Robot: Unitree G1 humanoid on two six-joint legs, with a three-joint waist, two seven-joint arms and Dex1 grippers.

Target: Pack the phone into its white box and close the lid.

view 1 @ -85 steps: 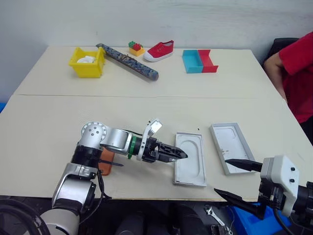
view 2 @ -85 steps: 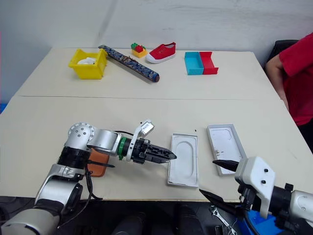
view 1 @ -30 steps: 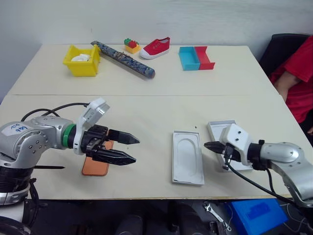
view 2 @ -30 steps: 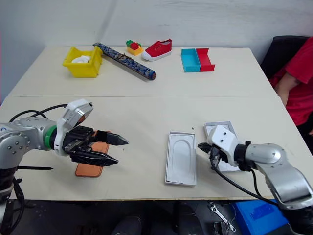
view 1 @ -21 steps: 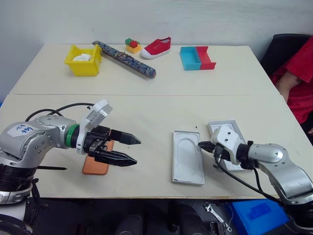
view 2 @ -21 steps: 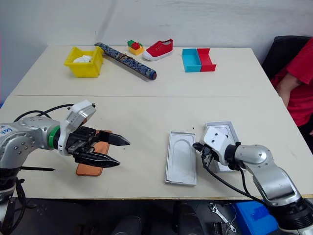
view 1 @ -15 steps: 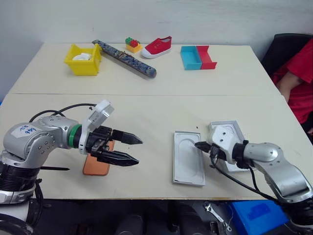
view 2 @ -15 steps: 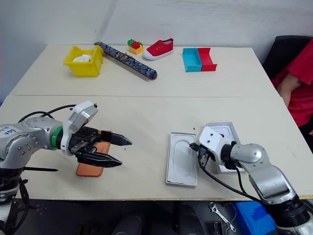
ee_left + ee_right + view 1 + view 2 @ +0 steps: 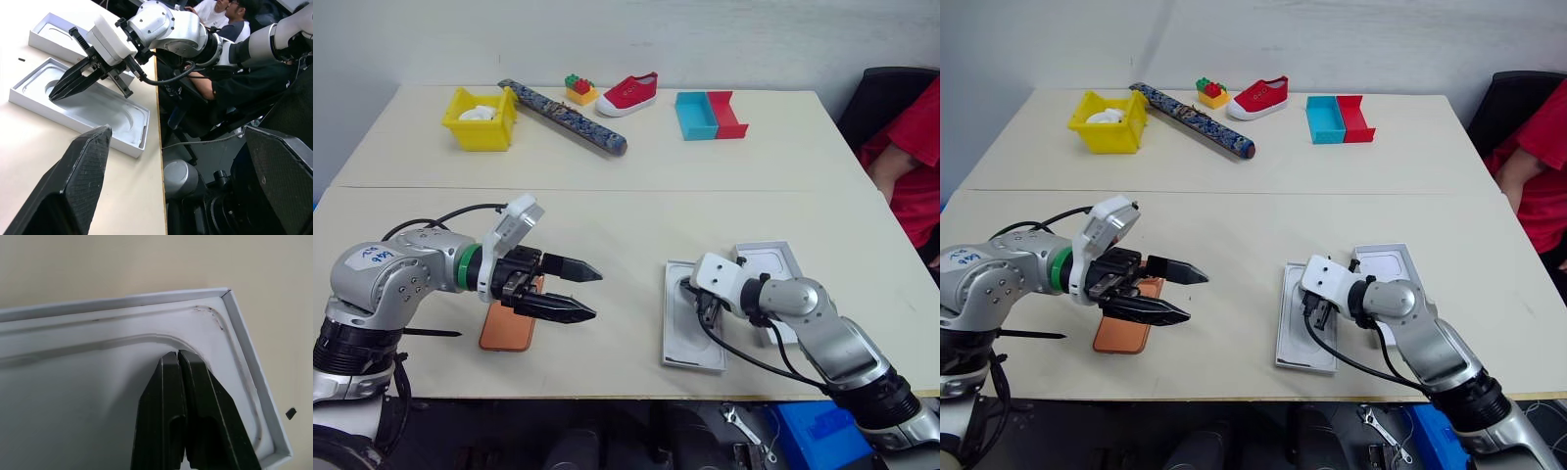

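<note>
Right gripper (image 9: 178, 355) has swung in from the table's front-right edge and now has its tips down inside the walled white tray (image 9: 693, 328), the one with the oval hollow; jaws pinched fully together, nothing between them. Left gripper (image 9: 585, 291) has backed off that tray and now hangs over the phone (image 9: 507, 323) with jaws spread wide, empty. Taking that tray as landmark: phone lies flat on the table (image 9: 626, 215) well to its left, copper back up, partly under the left fingers, untouched as far as I can see. Just right of the hollowed tray, touching or nearly so, sits another white tray (image 9: 770, 267), mostly hidden behind the right arm; can't tell from here whether that one is the box or the lid, and I see two white trays in all. Far behind the hollowed tray: yellow bin (image 9: 478, 119), patterned tube (image 9: 563, 117), toy bricks (image 9: 575, 90), red shoe (image 9: 627, 95), blue and red trays (image 9: 709, 115), none in play. Person in red (image 9: 909, 157) seated off to the right. Progress, my read: basically zero. Phone not picked, nothing packed, no lid on. Right arm has its shut tips in the tray's hollow. Left to do: grasp phone, seat it in the box, fit lid.
</note>
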